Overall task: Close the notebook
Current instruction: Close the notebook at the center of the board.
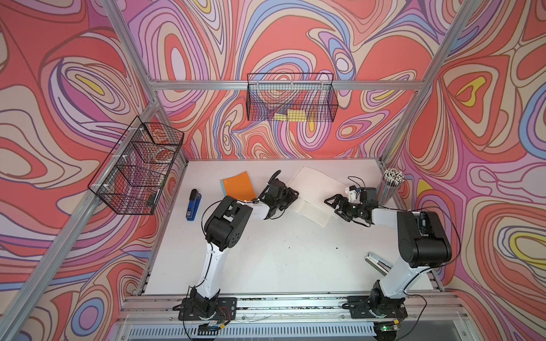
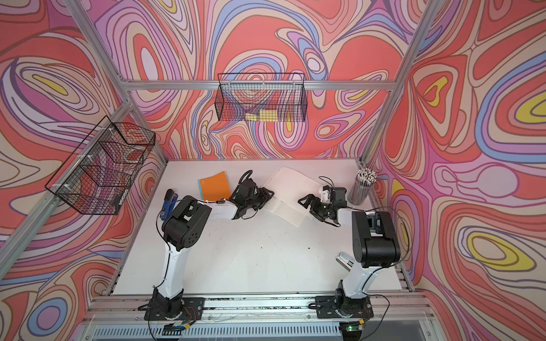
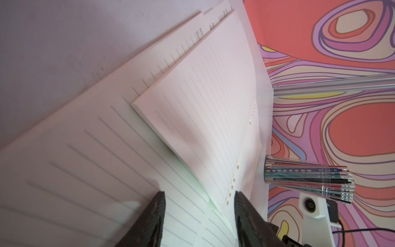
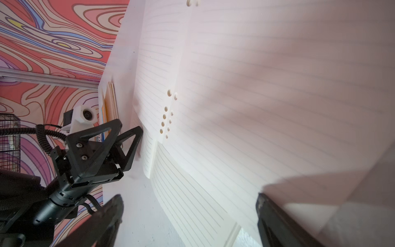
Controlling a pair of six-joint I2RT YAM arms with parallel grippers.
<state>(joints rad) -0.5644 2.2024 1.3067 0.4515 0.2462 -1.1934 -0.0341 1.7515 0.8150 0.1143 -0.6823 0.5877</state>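
Notebook point(image 1: 317, 189) lies open on the table point(image 1: 280, 259), right between both grippers, its long axis running crosswise to their fingertips. Left gripper point(image 1: 294, 197) sits spread at one page edge and looks a touch nearer, while right gripper point(image 1: 331, 206) is wide apart over the opposite half. Page header point(image 3: 198, 34) seems to read "No." and "Date", a bit blurry.

The white table point(image 1: 280, 251) carries an open notebook point(image 1: 319, 189) at one o'clock, lined pages up. An orange booklet point(image 1: 237, 184) lies at eleven, a blue stapler point(image 1: 193, 205) at ten, a cup of pencils point(image 1: 391, 186) stands at two, and a pale stapler point(image 1: 375, 262) lies at four.
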